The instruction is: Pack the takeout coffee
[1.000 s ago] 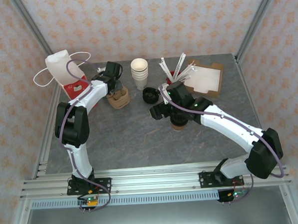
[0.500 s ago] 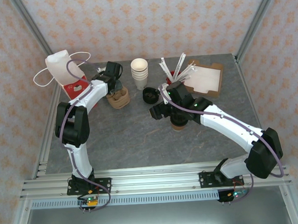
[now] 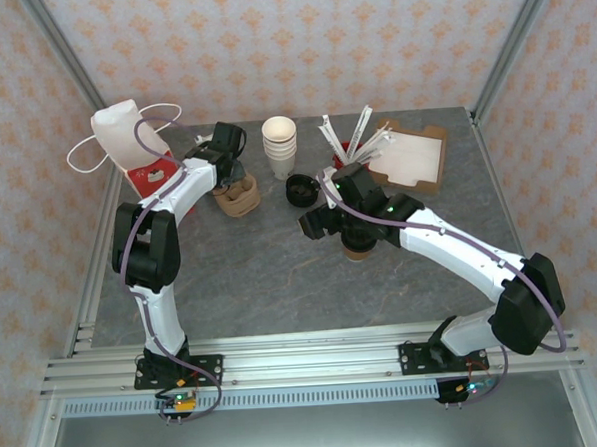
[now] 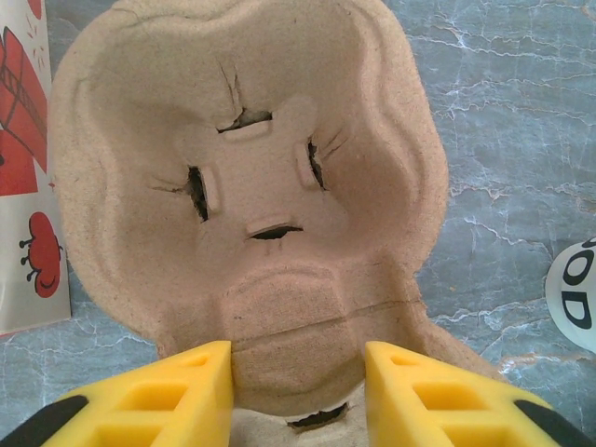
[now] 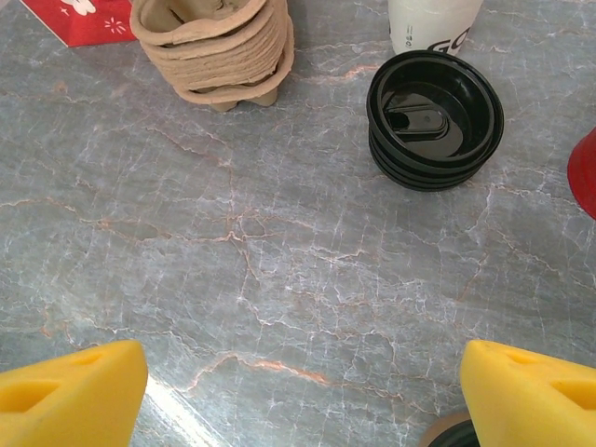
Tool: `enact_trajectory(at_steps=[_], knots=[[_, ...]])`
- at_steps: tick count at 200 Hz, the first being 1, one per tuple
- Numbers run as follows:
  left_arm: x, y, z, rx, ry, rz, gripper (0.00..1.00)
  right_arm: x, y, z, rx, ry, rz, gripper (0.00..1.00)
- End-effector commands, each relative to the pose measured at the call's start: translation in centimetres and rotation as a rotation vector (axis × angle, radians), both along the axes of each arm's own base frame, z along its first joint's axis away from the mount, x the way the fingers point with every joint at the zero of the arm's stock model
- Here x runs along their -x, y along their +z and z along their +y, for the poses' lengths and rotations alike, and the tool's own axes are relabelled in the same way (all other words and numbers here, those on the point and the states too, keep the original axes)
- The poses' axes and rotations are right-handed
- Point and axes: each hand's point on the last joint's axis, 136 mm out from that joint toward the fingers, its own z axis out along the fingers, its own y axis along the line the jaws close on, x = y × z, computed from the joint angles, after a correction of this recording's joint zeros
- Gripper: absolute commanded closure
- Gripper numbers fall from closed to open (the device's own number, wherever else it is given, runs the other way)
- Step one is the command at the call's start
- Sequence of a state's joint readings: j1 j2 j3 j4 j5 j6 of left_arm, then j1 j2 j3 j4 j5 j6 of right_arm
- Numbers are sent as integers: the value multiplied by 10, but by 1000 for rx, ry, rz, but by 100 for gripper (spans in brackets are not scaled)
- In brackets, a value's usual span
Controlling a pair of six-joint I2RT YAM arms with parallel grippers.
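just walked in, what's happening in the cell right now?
The left gripper is at the stack of pulp cup carriers beside the red-and-white bag. Its fingers sit on either side of the top carrier's near edge, and I can't tell whether it has a grip. The right gripper hangs open just above the coffee cup, which stands on the table and is not in the bag yet. Spare lids and empty cups sit further back.

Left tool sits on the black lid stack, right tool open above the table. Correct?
No. The left tool sits on the pulp carrier stack, not the black lids, as the left wrist view shows. The right tool is open above the table.
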State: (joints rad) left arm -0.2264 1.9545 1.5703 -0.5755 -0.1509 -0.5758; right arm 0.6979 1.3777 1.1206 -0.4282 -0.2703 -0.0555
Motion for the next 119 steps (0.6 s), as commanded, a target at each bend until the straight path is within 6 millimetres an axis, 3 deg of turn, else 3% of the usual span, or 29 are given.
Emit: enact_trajectory(at_steps=[1,33,36,49,88,119], knots=[[7,4,5,-17,3,17,63,1,-4,0,5,-2,-1,12],[8,11,2,-10,-31,7,65,2,-5,-2,9,-7,1,12],[8,23,2,-14,-49,-14,65,2,-5,-2,9,-7,1,12],[9,29,0,-22,-82,-19,66,2,-4,-2,9,-9,0,12],[9,31,-20,28,-214,-10,68,1,-5,-1,6,-12,2,12],[13,36,-16,3,-227,-1,69,1,-4,0,2,-10,7,12]])
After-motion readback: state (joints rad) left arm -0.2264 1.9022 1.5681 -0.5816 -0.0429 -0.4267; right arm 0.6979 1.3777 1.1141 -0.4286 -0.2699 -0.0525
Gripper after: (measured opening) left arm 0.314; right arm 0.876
